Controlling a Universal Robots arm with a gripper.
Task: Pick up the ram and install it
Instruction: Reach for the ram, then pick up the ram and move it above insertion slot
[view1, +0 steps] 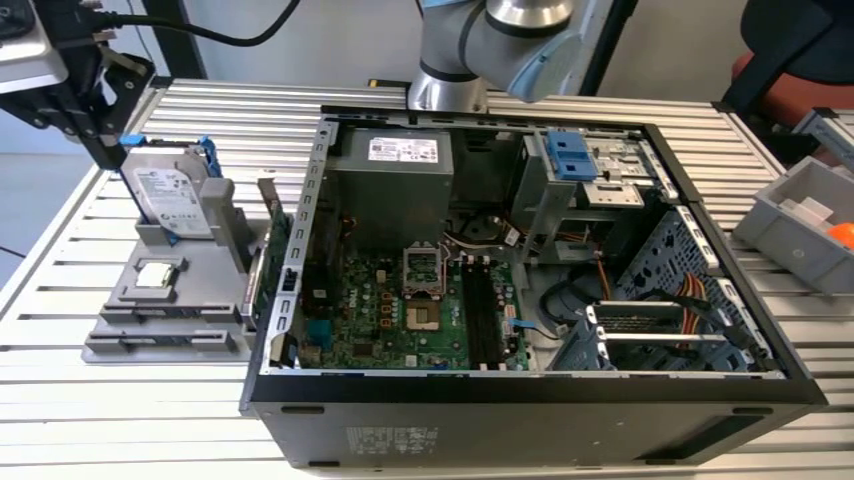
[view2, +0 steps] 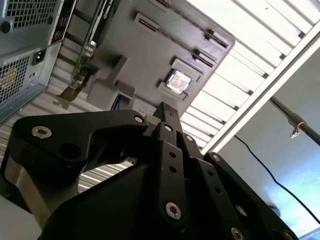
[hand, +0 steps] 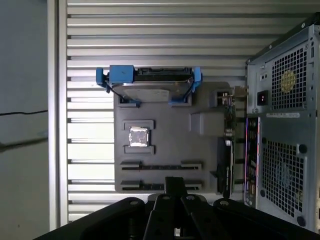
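The open computer case (view1: 534, 400) lies with its motherboard (view1: 387, 310) facing up. Beside it, on the exterior view's left, sits the grey holder tray (hand: 165, 137), with the hard drive (hand: 150, 90) standing at one end. My gripper (hand: 175, 184) hangs above that tray, fingers pressed together on nothing I can see. The ram (view1: 471, 310), as best I can judge, is the dark strip standing in the tray's long slots. The tray's long slots (hand: 160, 165) look filled. If the ram is only half seated, a nudge could tilt it. If I drop straight down, I risk striking the hard drive. Pale labels mark the power supply (view1: 400, 150) and the drive, but I leave their print unread.
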